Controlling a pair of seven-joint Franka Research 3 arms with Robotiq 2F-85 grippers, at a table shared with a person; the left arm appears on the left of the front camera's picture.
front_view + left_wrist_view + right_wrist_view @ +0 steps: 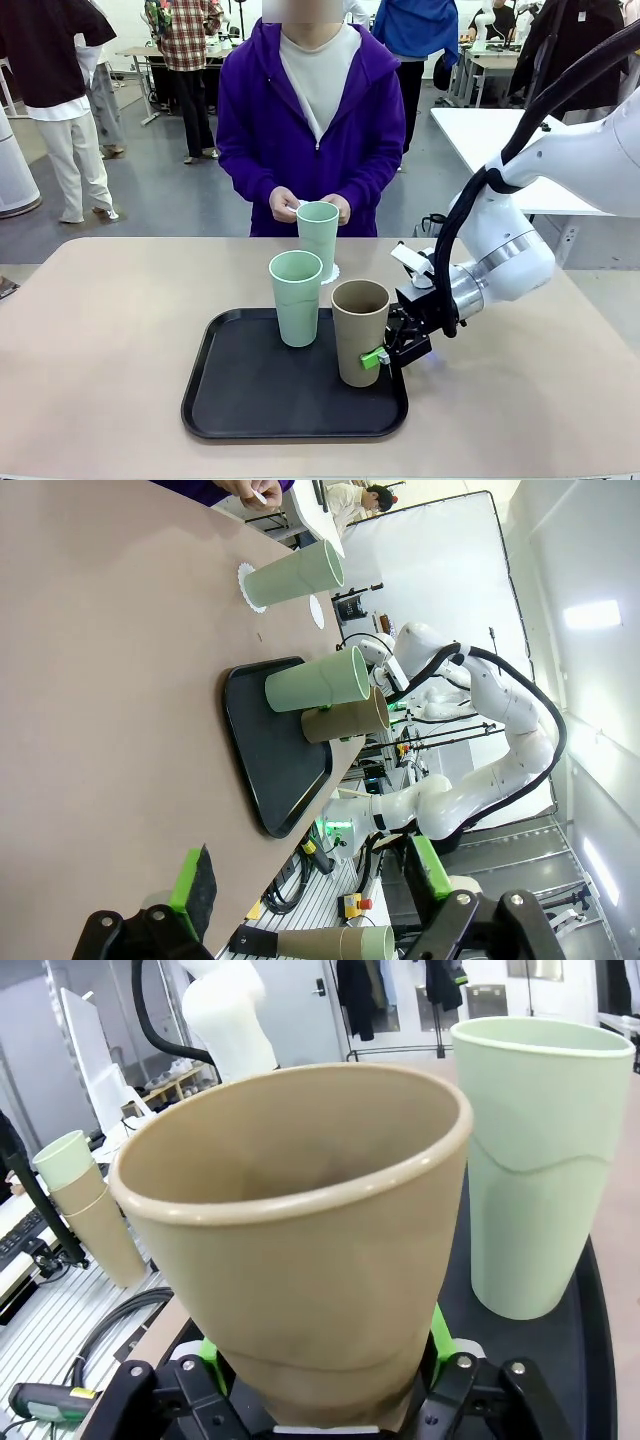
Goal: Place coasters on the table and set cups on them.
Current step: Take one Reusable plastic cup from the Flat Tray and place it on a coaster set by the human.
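Note:
A brown cup [360,340] stands at the right of the black tray [250,400]. My right gripper [384,356] is shut on its lower part, the green pads [441,1326] pressing both sides of the brown cup [300,1250]. A mint cup [296,298] stands beside it on the tray, the same mint cup [535,1160] seen at the right in the right wrist view. Farther off, a second mint cup [318,238] stands on a white coaster [331,272] on the table [100,320]. The person's hands hold another coaster [293,207]. My left gripper [310,880] hangs open over the table with nothing in it.
The person in a purple hoodie [260,130] stands at the far edge. Bare tabletop lies left of the tray [90,370] and at the front right [520,400]. A white table [480,130] stands behind at the right. Spare stacked cups [85,1210] sit off the table.

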